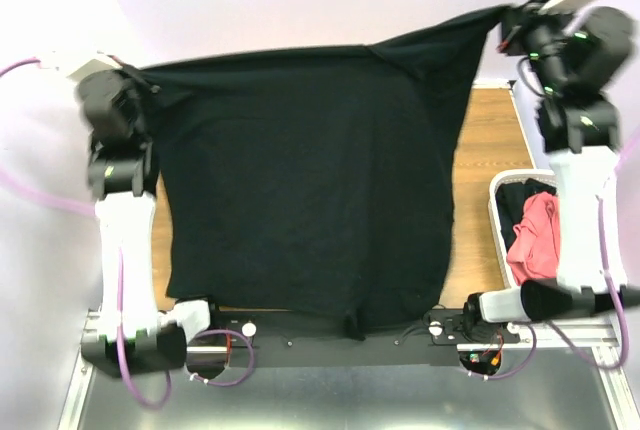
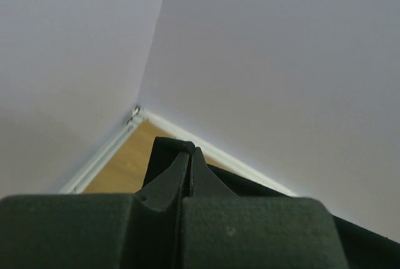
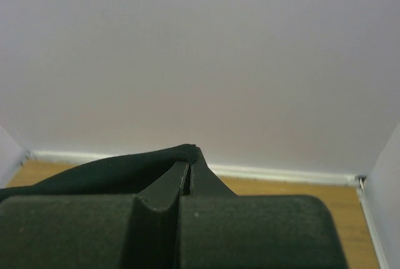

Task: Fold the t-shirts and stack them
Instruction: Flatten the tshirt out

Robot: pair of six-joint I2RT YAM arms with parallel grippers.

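Two pinches carry everything at this moment: your left fingers (image 2: 170, 184) are clenched on a fold of the black t-shirt (image 1: 310, 180) at its far left corner, and your right fingers (image 3: 164, 189) are clenched on the far right corner, where a small peak of cloth pokes out past the tips. From those two holds the shirt spreads wide between the arms, with the right corner carried further out than the left, so the far edge slants. Its near edge drapes over the rail by the arm bases. Whether the middle lies on the bench (image 1: 490, 140) or hangs just above it, you cannot tell from these views. Treat the cloth as light, limp and without any stiffness. It will likely sag wherever the edge goes slack and will fold along any line you drag it over, so keep the held edge taut and level before laying it down. Take it by corners, hems or seams, where doubled fabric gives the pads more to bite; a thin single layer could slide out. Off to your right, the salmon-red t-shirts (image 1: 535, 240) sit bunched in the white mesh basket (image 1: 497, 212) with some dark cloth, just beside the right arm, not yet folded.
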